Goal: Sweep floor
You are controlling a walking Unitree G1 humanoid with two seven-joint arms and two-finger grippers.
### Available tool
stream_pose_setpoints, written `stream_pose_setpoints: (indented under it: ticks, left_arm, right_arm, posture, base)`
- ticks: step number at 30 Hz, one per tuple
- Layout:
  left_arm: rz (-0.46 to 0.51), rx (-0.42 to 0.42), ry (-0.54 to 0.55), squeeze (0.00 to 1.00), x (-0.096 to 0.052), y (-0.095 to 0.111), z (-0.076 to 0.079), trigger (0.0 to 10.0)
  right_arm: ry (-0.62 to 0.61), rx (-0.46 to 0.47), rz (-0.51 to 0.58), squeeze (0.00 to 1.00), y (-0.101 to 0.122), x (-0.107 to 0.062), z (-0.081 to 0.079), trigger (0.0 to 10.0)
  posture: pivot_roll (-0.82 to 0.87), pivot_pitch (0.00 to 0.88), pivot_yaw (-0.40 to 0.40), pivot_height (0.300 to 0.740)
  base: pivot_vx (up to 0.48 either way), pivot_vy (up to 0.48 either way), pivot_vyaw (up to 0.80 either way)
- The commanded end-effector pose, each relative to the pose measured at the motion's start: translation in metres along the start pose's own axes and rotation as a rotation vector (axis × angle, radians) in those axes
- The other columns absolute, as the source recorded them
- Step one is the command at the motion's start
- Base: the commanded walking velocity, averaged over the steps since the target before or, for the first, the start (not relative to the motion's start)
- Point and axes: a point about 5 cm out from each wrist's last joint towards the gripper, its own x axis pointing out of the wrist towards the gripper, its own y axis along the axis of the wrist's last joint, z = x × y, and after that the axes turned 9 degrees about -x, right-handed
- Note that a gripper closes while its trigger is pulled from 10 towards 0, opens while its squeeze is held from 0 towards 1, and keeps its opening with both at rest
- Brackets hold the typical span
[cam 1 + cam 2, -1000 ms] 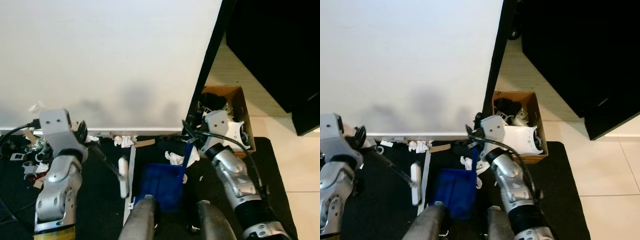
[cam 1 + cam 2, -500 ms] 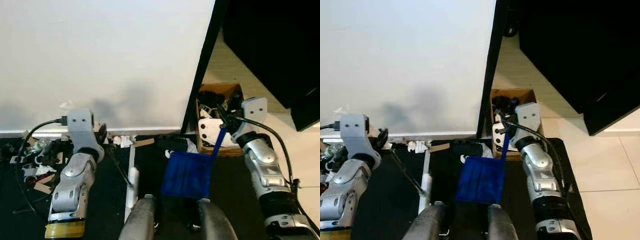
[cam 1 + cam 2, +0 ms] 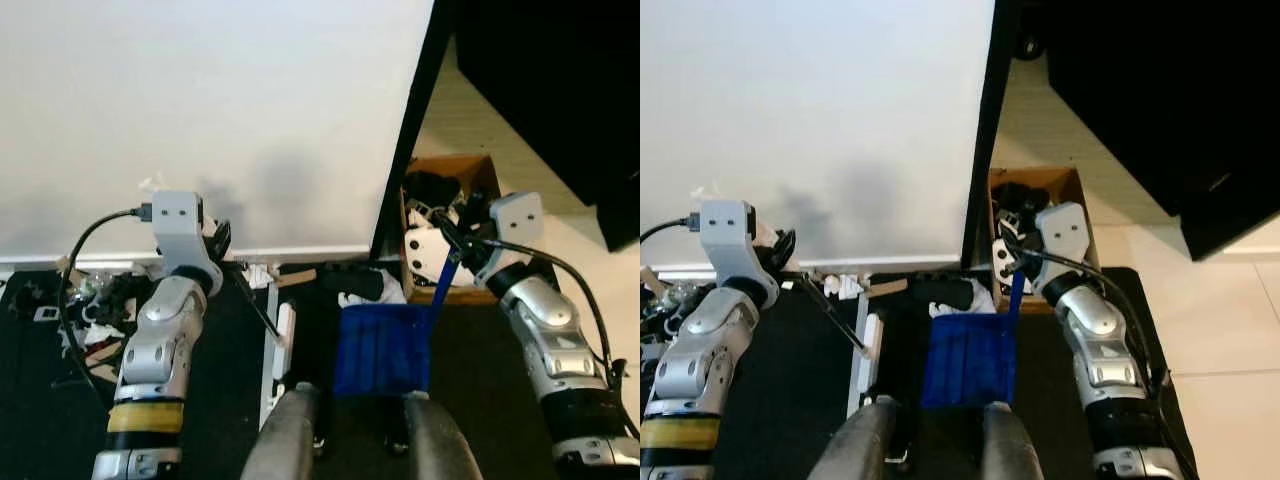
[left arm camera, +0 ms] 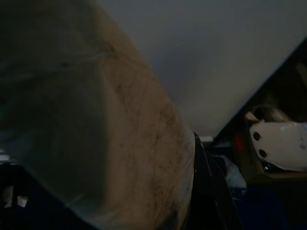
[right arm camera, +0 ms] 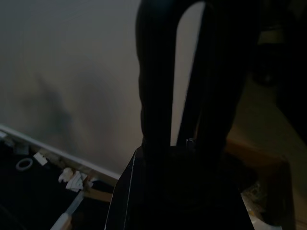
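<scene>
Blue dustpan (image 3: 385, 345) hangs handle-up, clenched by right gripper (image 3: 457, 243); left gripper's (image 3: 222, 243) grip unclear.

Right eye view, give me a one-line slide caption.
Right claw holds a blue plastic dustpan by its handle near a brown cardboard box; left claw holds a black-handled white brush.

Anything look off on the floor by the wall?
Yes. Litter lies scattered along the baseboard, with more cluttered behind the left arm. A dark object and a white scrap sit beyond the blue dustpan.
</scene>
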Motion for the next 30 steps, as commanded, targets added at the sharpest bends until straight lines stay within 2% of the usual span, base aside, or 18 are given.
stream_pose_setpoints:
  ticks: [1, 5, 8, 13, 15, 17, 20, 22, 26, 30]
  left_arm:
    - [-0.003, 0.033, 0.003, 0.0, -0.001, -0.001, -0.005, 10.0]
    - [-0.017, 0.04, -0.026, 0.0, 0.005, -0.003, -0.002, 10.0]
    - [-0.022, 0.041, -0.05, 0.0, 0.01, -0.004, 0.002, 10.0]
    - [-0.02, 0.045, -0.043, 0.0, 0.012, -0.005, 0.0, 10.0]
    - [-0.01, 0.044, -0.016, 0.0, 0.01, -0.004, -0.006, 10.0]
    - [-0.006, 0.043, -0.006, 0.0, 0.009, -0.005, -0.008, 10.0]
    - [0.001, 0.042, 0.024, 0.0, 0.003, -0.007, -0.014, 10.0]
    - [0.001, 0.042, 0.03, 0.0, 0.002, -0.008, -0.015, 10.0]
    - [0.01, 0.036, 0.072, 0.0, -0.009, -0.013, -0.021, 10.0]
    - [0.015, 0.034, 0.086, 0.0, -0.013, -0.014, -0.023, 10.0]
  right_arm:
    - [-0.022, 0.018, 0.02, 0.0, 0.004, -0.005, 0.004, 10.0]
    - [-0.102, 0.004, 0.013, 0.0, 0.005, -0.024, 0.019, 10.0]
    - [-0.2, 0.007, 0.013, 0.0, 0.005, -0.031, 0.034, 10.0]
    - [-0.187, 0.016, 0.024, 0.0, 0.009, -0.026, 0.031, 10.0]
    - [-0.131, 0.041, 0.039, 0.0, 0.012, -0.015, 0.019, 10.0]
    - [-0.108, 0.048, 0.038, 0.0, 0.012, -0.012, 0.014, 10.0]
    - [-0.043, 0.029, 0.019, 0.0, 0.006, -0.004, -0.003, 10.0]
    - [-0.033, 0.028, 0.014, 0.0, 0.005, -0.002, -0.006, 10.0]
    - [0.015, 0.088, -0.019, 0.0, -0.009, 0.009, -0.047, 10.0]
    - [0.019, 0.121, -0.02, 0.0, -0.011, 0.013, -0.059, 10.0]
  posture:
    - [0.02, 0.303, 0.095, 0.74]
    - [-0.01, 0.295, 0.122, 0.74]
    - [-0.02, 0.288, 0.13, 0.74]
    - [-0.02, 0.275, 0.126, 0.74]
    - [0.0, 0.263, 0.101, 0.74]
    - [0.0, 0.258, 0.09, 0.74]
    - [0.01, 0.251, 0.073, 0.74]
    - [0.01, 0.251, 0.073, 0.74]
    - [0.06, 0.239, 0.044, 0.74]
    - [0.07, 0.233, 0.042, 0.74]
  base:
    - [0.0, 0.0, 0.0]
    - [0.0, 0.0, 0.0]
    - [0.0, 0.0, 0.0]
    - [0.0, 0.0, 0.0]
    - [0.0, 0.0, 0.0]
    - [0.0, 0.0, 0.0]
    - [0.0, 0.0, 0.0]
    - [0.0, 0.0, 0.0]
    - [0.0, 0.0, 0.0]
    - [0.0, 0.0, 0.0]
